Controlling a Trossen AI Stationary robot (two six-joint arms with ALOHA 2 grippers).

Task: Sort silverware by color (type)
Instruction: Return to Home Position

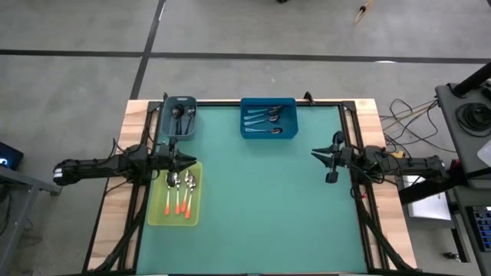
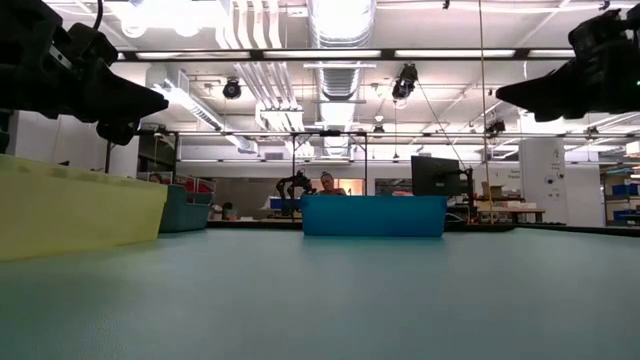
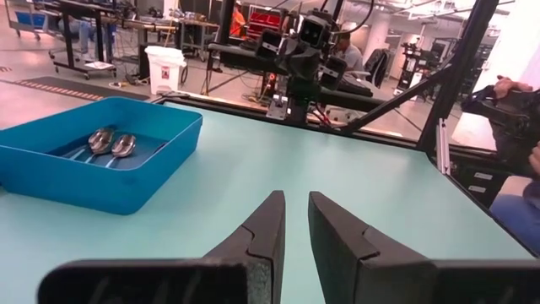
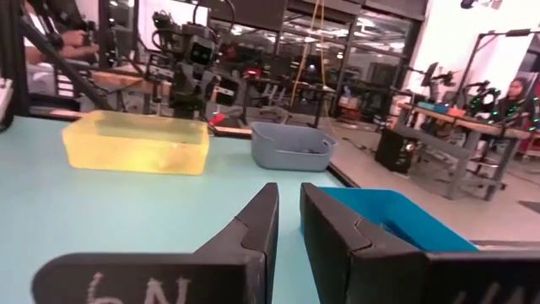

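The silverware lies in three trays. Orange-handled spoons (image 1: pixel 179 193) are in the yellow tray (image 1: pixel 156 205) at the left. Dark spoons (image 1: pixel 178 115) are in the grey tray (image 1: pixel 189 130) at the far left. Light blue-handled spoons (image 1: pixel 265 119) are in the blue tray (image 1: pixel 247 130) at the far middle. My left gripper (image 1: pixel 186 159) hovers level above the yellow tray's far end. My right gripper (image 1: pixel 316 155) hovers level by the table's right edge. Each is open by a narrow gap, left (image 3: pixel 295 198) and right (image 4: pixel 289 190), with nothing between the fingers.
The green mat (image 1: pixel 268 207) between the two arms is bare. A black frame (image 1: pixel 353 123) runs round the table. In the room beyond the table a person (image 2: pixel 327 183) sits, and a person's hand (image 3: pixel 506 87) shows past the right edge.
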